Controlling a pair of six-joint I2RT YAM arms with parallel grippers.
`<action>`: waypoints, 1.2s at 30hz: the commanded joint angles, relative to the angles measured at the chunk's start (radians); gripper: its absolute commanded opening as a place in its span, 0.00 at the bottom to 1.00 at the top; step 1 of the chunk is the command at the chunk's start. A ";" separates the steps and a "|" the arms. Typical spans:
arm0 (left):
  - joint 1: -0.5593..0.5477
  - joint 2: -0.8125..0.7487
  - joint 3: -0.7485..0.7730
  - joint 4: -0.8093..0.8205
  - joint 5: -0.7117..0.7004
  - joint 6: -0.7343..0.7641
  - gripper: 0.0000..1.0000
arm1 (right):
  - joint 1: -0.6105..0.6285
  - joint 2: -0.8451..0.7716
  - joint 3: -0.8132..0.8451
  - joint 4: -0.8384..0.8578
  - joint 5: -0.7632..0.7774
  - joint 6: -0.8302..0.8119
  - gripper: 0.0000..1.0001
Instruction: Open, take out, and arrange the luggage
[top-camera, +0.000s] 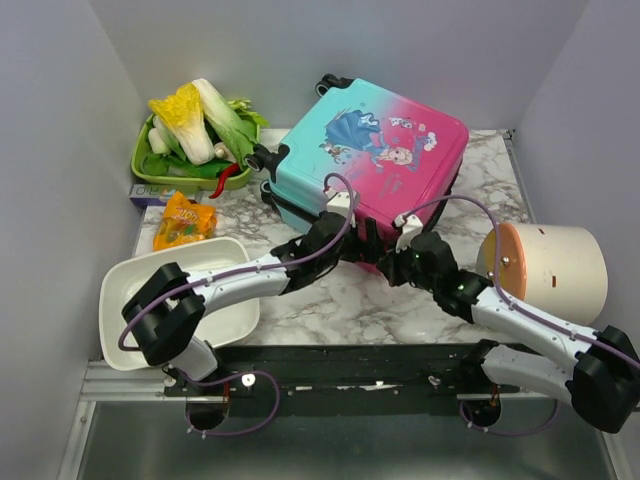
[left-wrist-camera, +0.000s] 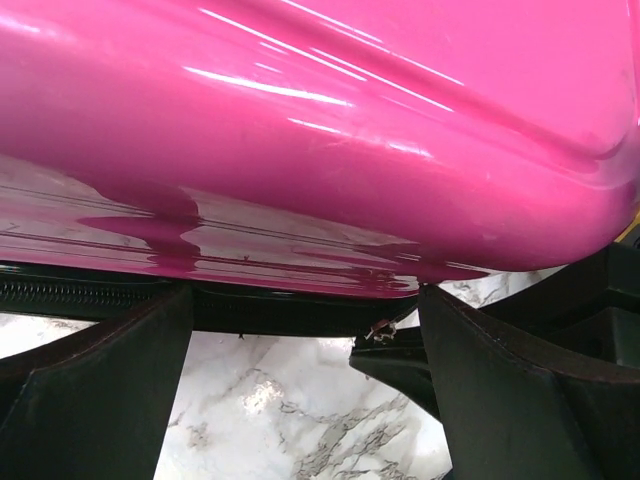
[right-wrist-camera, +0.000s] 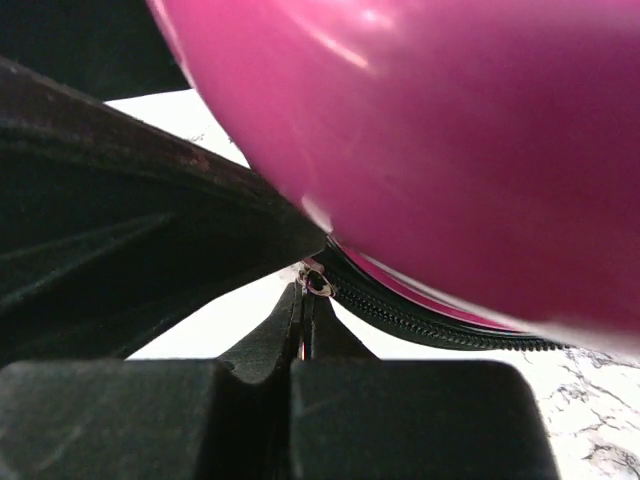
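Right gripper (right-wrist-camera: 303, 300) pinches the zipper pull (right-wrist-camera: 318, 285), left gripper (left-wrist-camera: 305, 300) gapes; suitcase (top-camera: 370, 160) by tabletop's far edge still zipped.

White-veined marble table (top-camera: 345, 300) boxed in by plain grey walls (top-camera: 420, 50)

The left arm (top-camera: 250, 272) and right arm (top-camera: 520, 315) are covering the suitcase's (top-camera: 375, 150) near edge from above; its blurred pink shell is overflowing both wrist views.
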 joint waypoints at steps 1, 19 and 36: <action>-0.019 -0.032 0.026 -0.013 -0.066 0.030 0.99 | 0.055 -0.030 0.085 0.233 0.053 0.027 0.01; 0.491 -0.482 -0.031 -0.449 -0.179 0.029 0.99 | -0.137 0.016 0.134 0.110 0.356 0.127 0.01; 0.729 -0.021 0.419 -0.575 0.902 1.221 0.99 | -0.465 0.154 0.232 0.132 0.088 -0.025 0.01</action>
